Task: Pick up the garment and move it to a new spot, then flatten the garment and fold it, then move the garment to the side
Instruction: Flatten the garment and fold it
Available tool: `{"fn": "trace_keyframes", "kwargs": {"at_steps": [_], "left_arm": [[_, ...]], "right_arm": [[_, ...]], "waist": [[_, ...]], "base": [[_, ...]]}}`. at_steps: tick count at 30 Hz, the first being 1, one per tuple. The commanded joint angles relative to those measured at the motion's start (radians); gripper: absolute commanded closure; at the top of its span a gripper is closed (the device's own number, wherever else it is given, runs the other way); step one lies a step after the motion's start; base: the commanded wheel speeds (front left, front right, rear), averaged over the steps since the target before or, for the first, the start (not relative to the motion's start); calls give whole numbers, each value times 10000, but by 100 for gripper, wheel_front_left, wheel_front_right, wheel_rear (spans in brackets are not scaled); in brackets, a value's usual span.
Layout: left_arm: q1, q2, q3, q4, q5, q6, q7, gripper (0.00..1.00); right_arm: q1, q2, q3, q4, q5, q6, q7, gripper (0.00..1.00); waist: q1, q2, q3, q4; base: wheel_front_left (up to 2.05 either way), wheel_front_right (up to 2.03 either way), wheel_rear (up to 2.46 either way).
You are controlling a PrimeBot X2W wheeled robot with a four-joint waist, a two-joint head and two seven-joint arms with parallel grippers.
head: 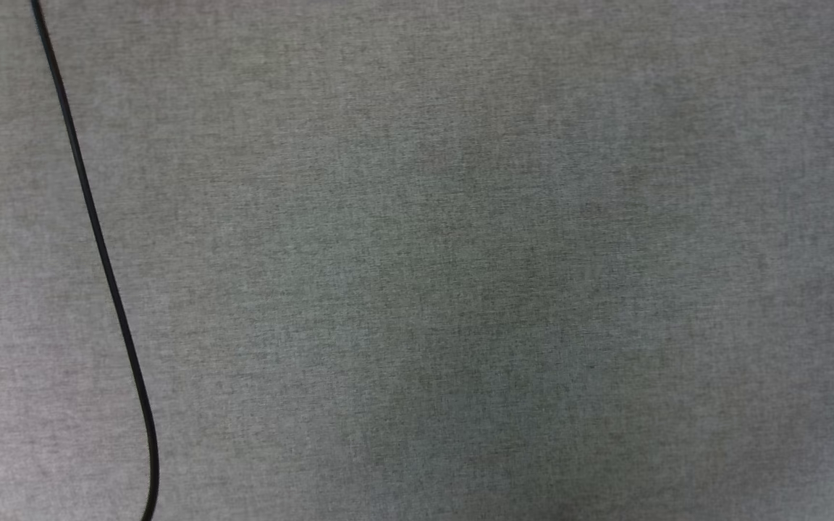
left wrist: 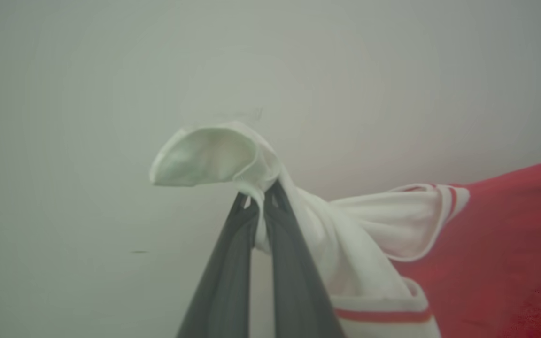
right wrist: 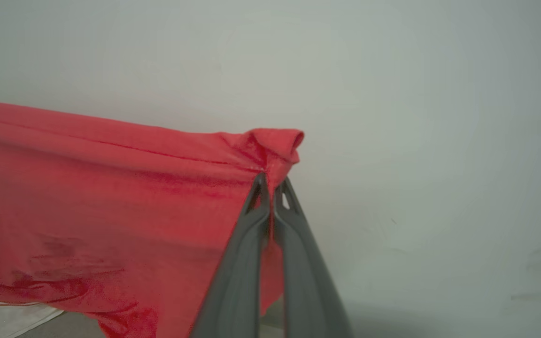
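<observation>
Low at each wrist frame's centre, the left gripper [left wrist: 261, 203] clamped a white sleeve [left wrist: 204, 155] of the garment [left wrist: 510, 244] and the right gripper [right wrist: 270, 188] its red corner [right wrist: 277, 141], likely to carry it spread between them.

A thin black cable [head: 103, 253] crosses the left of the grey cloth surface [head: 496, 253]; right of it the way is wide. Held up, the garment [right wrist: 111, 211] blocks like a curtain.

soft matt knit garment [left wrist: 510, 244], grey woven cloth surface [head: 460, 253], smooth black cable [head: 102, 246], matt dark right pincer fingers [right wrist: 242, 263]
</observation>
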Motion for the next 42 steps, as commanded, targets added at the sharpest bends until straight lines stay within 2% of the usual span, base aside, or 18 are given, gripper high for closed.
{"fn": "trace_keyframes", "kwargs": {"at_steps": [1, 4, 8, 11, 16, 22, 26, 30, 37, 42], "left_arm": [[290, -31, -32, -1, -353, 21, -84, 100], [1230, -244, -374, -225, -1038, 19, -95, 100], [2556, -70, -601, -863, -1928, 19, -134, 100], [3842, 76, -378, -1687, -2256, 18, -140, 100], [6453, 132, 410, -3344, -1956, 18, -144, 100], [9770, -289, 1716, -5044, -970, 19, -146, 100], [11761, -767, 2770, -5867, -559, 54, -146, 100], [13511, -1187, 3382, -6460, -199, 49, -147, 100], [15965, -1664, 3750, -6899, 311, 83, -149, 100], [17202, -1693, 3553, -7009, 462, 123, -116, 100]], "right_arm": [[180, -16, 162, 210, 159, -17, -20, 100], [713, 34, 571, 436, 503, -16, -147, 100], [1686, -48, 1144, 430, 1118, -16, -332, 100], [2715, -179, 1530, 222, 1677, -16, -491, 100], [4670, -612, 1962, -479, 2425, -16, -915, 100], [7041, -1084, 2128, -1501, 2931, -16, -1130, 100], [8624, -1153, 1955, -2087, 3010, -18, -1144, 100], [10223, -1176, 1469, -2550, 2995, -19, -1151, 100], [13197, -967, 286, -3611, 2788, -24, -891, 100], [15328, -647, -814, -4691, 2456, -25, -380, 100]], "waist": [[-3, 1, 33, 58], [-3, 1, -21, 164], [-3, 1, -279, 284], [-3, 1, -514, 350], [-3, 1, -1087, 430], [-3, 1, -1980, 406], [-3, 1, -2664, 349], [-3, 1, -3407, 378], [-3, 1, -4754, 499], [-3, 1, -5590, 638]], "base": [[0, 0, 0], [0, 0, 0], [0, 0, 0], [0, 0, 0], [0, 0, 0], [0, 0, 0], [0, 0, 0], [0, 0, 0], [0, 0, 0], [0, 0, 0]]}}
